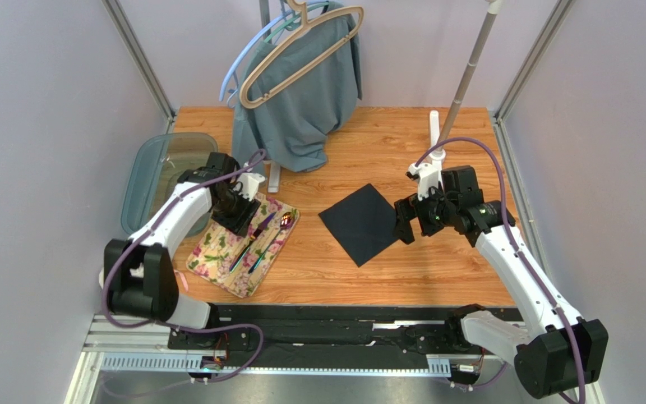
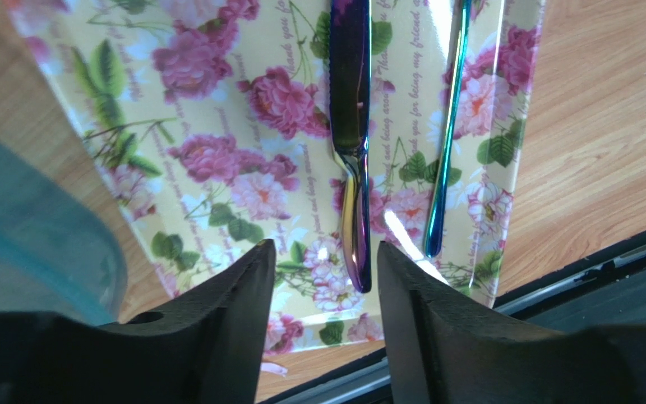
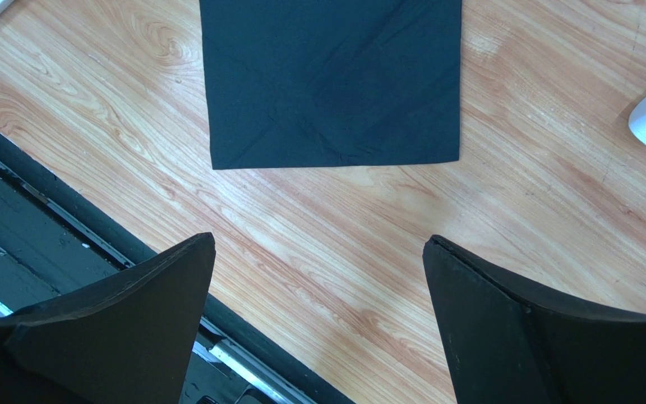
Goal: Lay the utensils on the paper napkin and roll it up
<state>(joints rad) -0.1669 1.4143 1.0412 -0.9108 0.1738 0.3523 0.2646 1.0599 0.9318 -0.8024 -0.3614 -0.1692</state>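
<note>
At the near edge, both arms rise from their bases and reach out over the wooden surface [image 1: 385, 278].

The left arm folds at its elbow near the left edge. Its white forearm slants far and right, and its wrist tips downward over the far half of the floral mat [image 1: 213, 256]. The left gripper [image 2: 326, 252] hangs above the mat with its fingers partly apart and nothing clamped. The handle end of one piece lies on the mat in line with that gap.

The utensils [image 1: 259, 237] all lie on the mat, roughly along its length, with the spoon [image 1: 285, 220] on the right side.

The right arm stretches far and left from the near right corner, with its wrist turned toward the middle of the surface. The right gripper [image 3: 318, 240] is spread wide and holds nothing, poised over bare wood just beside the right corner of the paper napkin [image 1: 362, 220].

The napkin lies flat and unfolded, turned like a diamond in the overhead view. It sits in the middle of the surface, well apart from the mat and the utensils.

Farther back on the left, a clear teal-tinted bin [image 1: 162, 168] overhangs the surface's edge. At the far edge, a grey-teal garment [image 1: 301, 101] hangs behind a tan hanger [image 1: 301, 38].
</note>
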